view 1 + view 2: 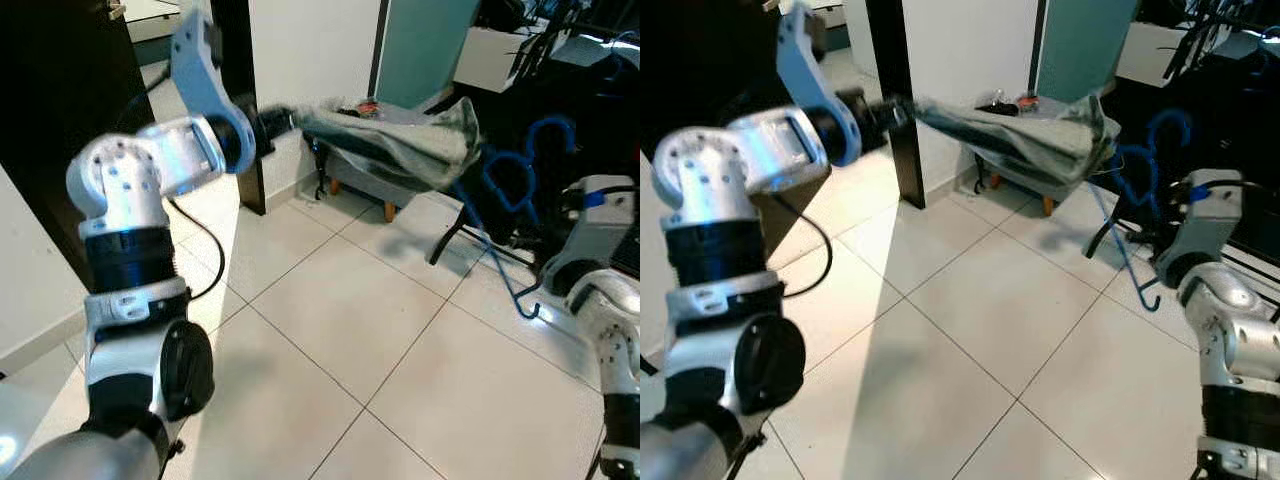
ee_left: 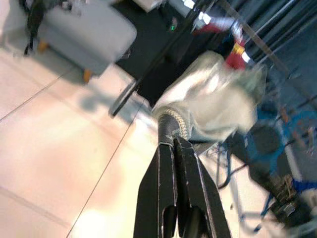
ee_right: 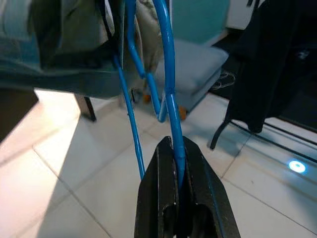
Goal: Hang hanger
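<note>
A grey-green garment point(image 1: 400, 135) hangs stretched in the air above the tiled floor point(image 1: 330, 340), in front of a grey stool point(image 2: 81, 32). The left gripper point(image 2: 173, 141) is clamped tight on its hem. The right gripper point(image 3: 174, 148), fingers closed, pinches the blue hanger point(image 3: 166, 74) wire threaded into the garment.

I count two grippers: my left gripper point(image 2: 174, 144), pinched shut on one grey-green garment point(image 1: 400, 135), and my right gripper point(image 3: 176, 148), clamped on one blue hanger point(image 3: 166, 74). I see one grey upholstered stool point(image 1: 370, 175) with at least two wooden legs, one dark pillar point(image 1: 240, 90) against the white wall, and one black cable point(image 1: 205, 245) trailing over the tiled floor point(image 1: 350, 340).
</note>
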You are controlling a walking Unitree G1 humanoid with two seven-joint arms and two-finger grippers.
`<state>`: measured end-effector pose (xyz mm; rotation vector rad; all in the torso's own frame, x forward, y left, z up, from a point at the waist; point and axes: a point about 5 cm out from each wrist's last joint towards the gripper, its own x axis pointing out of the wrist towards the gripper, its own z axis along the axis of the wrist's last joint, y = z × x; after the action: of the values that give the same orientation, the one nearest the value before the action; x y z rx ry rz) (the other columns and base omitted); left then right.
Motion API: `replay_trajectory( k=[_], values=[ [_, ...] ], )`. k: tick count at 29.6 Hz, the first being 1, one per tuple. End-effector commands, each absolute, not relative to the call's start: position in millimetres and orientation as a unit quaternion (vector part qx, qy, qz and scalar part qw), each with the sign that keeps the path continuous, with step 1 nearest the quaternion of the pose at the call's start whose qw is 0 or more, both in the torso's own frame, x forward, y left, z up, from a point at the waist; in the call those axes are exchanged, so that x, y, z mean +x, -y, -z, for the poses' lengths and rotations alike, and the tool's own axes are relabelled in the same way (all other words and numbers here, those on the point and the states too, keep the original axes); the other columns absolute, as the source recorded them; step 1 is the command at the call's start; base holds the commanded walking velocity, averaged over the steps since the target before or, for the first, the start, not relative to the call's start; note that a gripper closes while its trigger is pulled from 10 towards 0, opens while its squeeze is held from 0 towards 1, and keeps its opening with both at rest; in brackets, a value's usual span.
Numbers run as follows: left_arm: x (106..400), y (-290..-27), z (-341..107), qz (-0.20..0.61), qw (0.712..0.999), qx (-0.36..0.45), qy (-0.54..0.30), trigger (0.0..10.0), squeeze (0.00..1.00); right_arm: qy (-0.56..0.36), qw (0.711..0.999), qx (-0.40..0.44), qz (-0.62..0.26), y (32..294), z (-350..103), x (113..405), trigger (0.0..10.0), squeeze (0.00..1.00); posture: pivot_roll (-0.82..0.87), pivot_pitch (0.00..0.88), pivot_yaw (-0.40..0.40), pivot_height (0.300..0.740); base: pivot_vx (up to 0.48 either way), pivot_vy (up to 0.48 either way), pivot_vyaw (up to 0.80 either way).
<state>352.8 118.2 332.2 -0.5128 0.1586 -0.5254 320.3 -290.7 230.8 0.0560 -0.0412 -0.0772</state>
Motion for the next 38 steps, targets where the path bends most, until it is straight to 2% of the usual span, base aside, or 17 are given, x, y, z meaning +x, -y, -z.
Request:
replay_trajectory(
  k=[1, 4, 7, 11, 16, 22, 26, 29, 32, 37, 38],
  values=[
    [346, -115, -299, 0.27, 0.925, -0.233, -0.132, 10.0, 0.0, 0.063, 0.995, 0.055, 0.054, 297, -243, 319, 10.0, 0.0, 0.01, 0.1, -0.009, 0.74, 0.0, 0.0, 0.0],
    [345, -111, -281, 0.269, 0.921, -0.232, -0.158, 10.0, 0.0, 0.069, 0.995, 0.056, 0.045, 294, -246, 320, 10.0, 0.0, 0.01, 0.1, -0.009, 0.74, 0.0, 0.0, 0.0],
    [345, -99, -229, 0.232, 0.914, -0.235, -0.236, 10.0, 0.0, 0.069, 0.997, 0.044, 0.01, 280, -247, 325, 10.0, 0.0, 0.01, 0.1, -0.012, 0.74, 0.0, 0.0, 0.0],
    [339, -89, -199, 0.22, 0.908, -0.209, -0.287, 10.0, 0.0, 0.084, 0.995, 0.05, -0.024, 268, -251, 326, 10.0, 0.0, 0.01, 0.103, -0.01, 0.74, 0.0, 0.0, 0.0],
    [327, -75, -179, 0.247, 0.896, -0.179, -0.323, 10.0, 0.0, 0.092, 0.992, 0.05, -0.073, 253, -253, 325, 10.0, 0.0, 0.0, 0.103, -0.008, 0.74, 0.0, 0.0, 0.0],
    [317, -59, -165, 0.271, 0.879, -0.186, -0.346, 10.0, 0.0, 0.111, 0.977, 0.046, -0.174, 220, -255, 316, 10.0, 0.0, 0.0, 0.103, -0.001, 0.74, 0.0, 0.0, 0.0],
    [317, -56, -164, 0.275, 0.875, -0.2, -0.344, 10.0, 0.0, 0.13, 0.973, 0.062, -0.178, 219, -259, 315, 10.0, 0.0, 0.0, 0.102, -0.001, 0.74, 0.0, 0.0, 0.0],
    [327, -64, -170, 0.246, 0.885, -0.245, -0.311, 10.0, 0.0, 0.135, 0.971, 0.061, -0.189, 217, -259, 312, 10.0, 0.0, -0.01, 0.101, 0.002, 0.74, 0.0, 0.0, 0.0],
    [344, -93, -168, 0.148, 0.892, -0.321, -0.283, 10.0, 0.0, 0.142, 0.969, 0.062, -0.194, 218, -260, 310, 10.0, 0.0, -0.01, 0.098, 0.005, 0.74, 0.0, 0.0, 0.0],
    [345, -106, -157, 0.105, 0.885, -0.346, -0.293, 10.0, 0.0, 0.147, 0.967, 0.062, -0.196, 218, -262, 308, 10.0, 0.0, -0.01, 0.098, 0.006, 0.74, 0.0, 0.0, 0.0],
    [342, -111, -148, 0.087, 0.874, -0.368, -0.306, 10.0, 0.28, 0.148, 0.966, 0.06, -0.203, 218, -262, 307, 10.0, 0.0, -0.01, 0.096, 0.006, 0.74, 0.0, 0.0, 0.0]
  ],
)
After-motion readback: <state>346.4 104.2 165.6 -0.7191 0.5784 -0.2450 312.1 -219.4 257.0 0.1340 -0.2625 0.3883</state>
